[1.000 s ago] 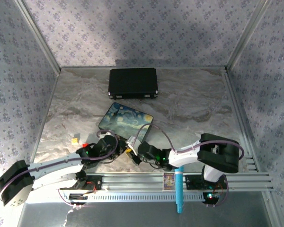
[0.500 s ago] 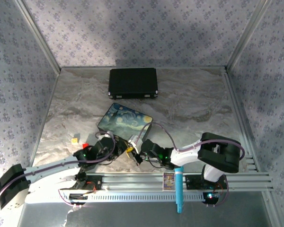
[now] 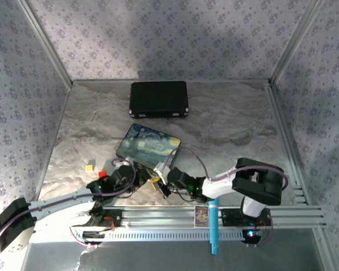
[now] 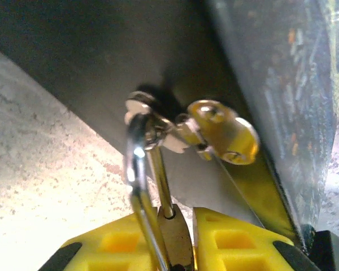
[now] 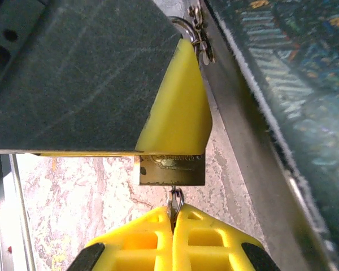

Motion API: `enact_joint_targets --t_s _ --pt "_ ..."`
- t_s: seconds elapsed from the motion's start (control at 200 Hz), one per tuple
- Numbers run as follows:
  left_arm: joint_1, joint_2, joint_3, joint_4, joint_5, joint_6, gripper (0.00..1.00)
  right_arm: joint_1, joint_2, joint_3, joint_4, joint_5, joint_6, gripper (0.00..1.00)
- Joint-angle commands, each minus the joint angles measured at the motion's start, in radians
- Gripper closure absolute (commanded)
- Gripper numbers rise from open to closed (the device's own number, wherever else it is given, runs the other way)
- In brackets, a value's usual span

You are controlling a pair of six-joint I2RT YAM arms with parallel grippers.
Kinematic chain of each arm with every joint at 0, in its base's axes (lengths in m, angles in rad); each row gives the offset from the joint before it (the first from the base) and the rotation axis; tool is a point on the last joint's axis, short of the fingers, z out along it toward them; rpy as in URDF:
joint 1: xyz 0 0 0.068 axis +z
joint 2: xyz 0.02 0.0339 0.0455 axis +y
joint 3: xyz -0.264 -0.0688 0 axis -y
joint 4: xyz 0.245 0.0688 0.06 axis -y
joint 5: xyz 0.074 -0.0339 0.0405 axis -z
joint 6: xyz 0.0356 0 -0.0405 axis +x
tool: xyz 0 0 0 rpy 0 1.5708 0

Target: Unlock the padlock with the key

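Marbled grey counter (image 3: pixel 231 124) enclosed by patterned walls. Left arm (image 3: pixel 62 199) and right arm (image 3: pixel 237 180) reach in from the near edge and meet just near of centre. A black case (image 3: pixel 159 99) lies flat at far centre, well apart from both arms. A painted box (image 3: pixel 150 141) with a swirling blue lid lies at centre, between the case and the arms. A blue tube (image 3: pixel 213 228) stands out from the near rail, right of centre.

Left gripper (image 4: pixel 178 220): its yellow jaws are clamped on the brass body of the padlock (image 4: pixel 174 237). The silver shackle runs from the jaws up through a metal loop (image 4: pixel 138 107) on the near wall of the painted box, beside a brass latch (image 4: pixel 223 131). The padlock thus hangs at the box's near side, between the two grippers.

Right gripper (image 5: pixel 174 217): its yellow jaws are pressed together on the key (image 5: pixel 175 199), whose thin silver tip meets the underside of the padlock body. How far it enters the lock cannot be told.

A yellow cube (image 3: pixel 89 167) and a red block (image 3: pixel 101 173) sit near each other on the counter, left of the left gripper
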Motion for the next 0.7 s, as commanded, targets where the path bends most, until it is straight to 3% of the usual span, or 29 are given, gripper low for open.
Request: enact_joint_targets --t_s 0.0,0.245,0.33,0.375,0.475,0.695 --pt "0.008 -0.014 0.022 0.052 -0.026 0.005 0.87 0.006 -0.009 0.009 0.017 -0.027 0.036 0.99" --pt "0.007 -0.014 0.001 0.029 -0.006 -0.005 0.89 -0.022 -0.041 0.009 0.021 -0.05 0.095 0.99" --pt "0.007 -0.018 -0.006 0.018 -0.007 -0.009 0.74 -0.021 -0.049 0.02 -0.001 -0.044 0.095 0.98" --pt "0.006 -0.021 -0.005 0.014 -0.006 -0.007 0.7 -0.015 -0.052 0.028 -0.022 -0.037 0.091 0.98" --pt "0.005 -0.022 -0.008 0.025 -0.009 -0.005 0.71 -0.005 -0.049 0.042 -0.034 -0.033 0.09 0.98" --pt "0.005 -0.021 0.006 0.011 -0.01 0.0 0.82 0.003 -0.038 0.057 -0.046 -0.014 0.09 0.98"
